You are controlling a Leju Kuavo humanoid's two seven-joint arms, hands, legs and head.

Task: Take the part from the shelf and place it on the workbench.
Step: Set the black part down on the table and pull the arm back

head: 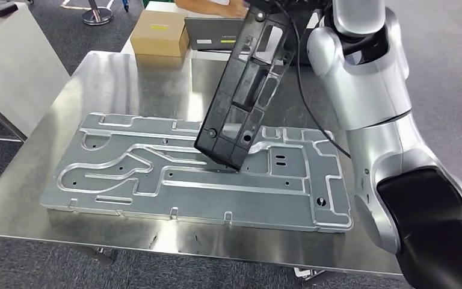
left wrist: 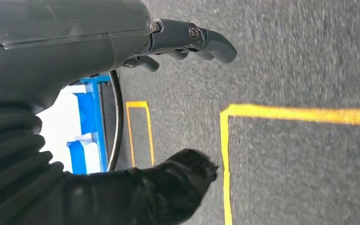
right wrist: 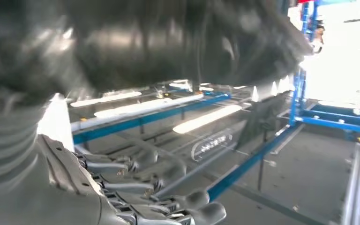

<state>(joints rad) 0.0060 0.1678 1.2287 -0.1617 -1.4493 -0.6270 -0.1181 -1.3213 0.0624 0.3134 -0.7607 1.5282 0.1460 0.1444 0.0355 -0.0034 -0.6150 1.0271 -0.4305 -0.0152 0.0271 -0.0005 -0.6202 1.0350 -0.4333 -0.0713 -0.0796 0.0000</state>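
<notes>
Head view, near to far. Right arm (head: 391, 150) enters at 4 o'clock and bends up toward 1 o'clock. Steel workbench (head: 48, 192) carries a flat grey metal plate (head: 126, 180) with raised channels, lying across its near half. The black part (head: 246, 90), a long ribbed plastic frame, stands tilted at centre, its lower end touching or just above the plate, its top leaning toward 12 o'clock, where the right arm's end meets it. Beyond, at 11 o'clock, a cardboard box (head: 159, 33); just beside it a grey case (head: 213, 33).

Right hand (right wrist: 159, 187): fingers curled, lying together; blurred dark mass above it, cannot tell what they clamp.

Left hand (left wrist: 192, 42): fingers extended, slightly bent, nothing in them, over grey floor (left wrist: 300, 178) with yellow lines (left wrist: 300, 114).
</notes>
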